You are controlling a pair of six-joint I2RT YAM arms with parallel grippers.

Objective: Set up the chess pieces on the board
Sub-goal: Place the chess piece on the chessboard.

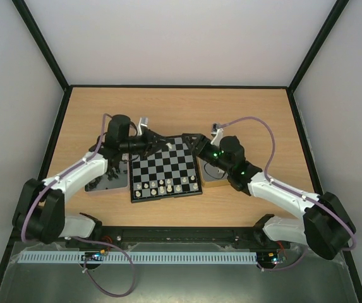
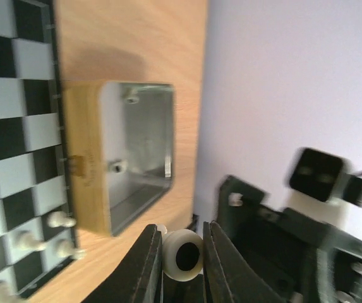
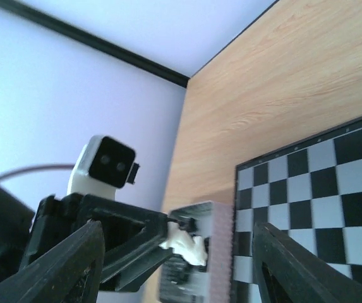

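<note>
The board (image 1: 165,169) lies in the middle of the table, with several cream-white chess pieces (image 1: 162,186) standing on its near rows. My left gripper (image 1: 165,146) hovers over the board's far edge, shut on a cream-white piece (image 2: 182,254) whose round base with a dark centre faces the left wrist camera. The right wrist view shows that same white piece (image 3: 188,246) at the tips of the left gripper's fingers (image 3: 136,237). My right gripper (image 3: 179,252) faces it with its jaws wide apart and nothing between them. It sits at the board's far right corner (image 1: 193,142).
A shallow metal tin (image 2: 136,148) with a wood-coloured side lies against the board's right edge (image 1: 211,175). A dark tin (image 1: 108,181) lies at the board's left. Nothing rests inside the right tin. Walls close in the table's far and side edges.
</note>
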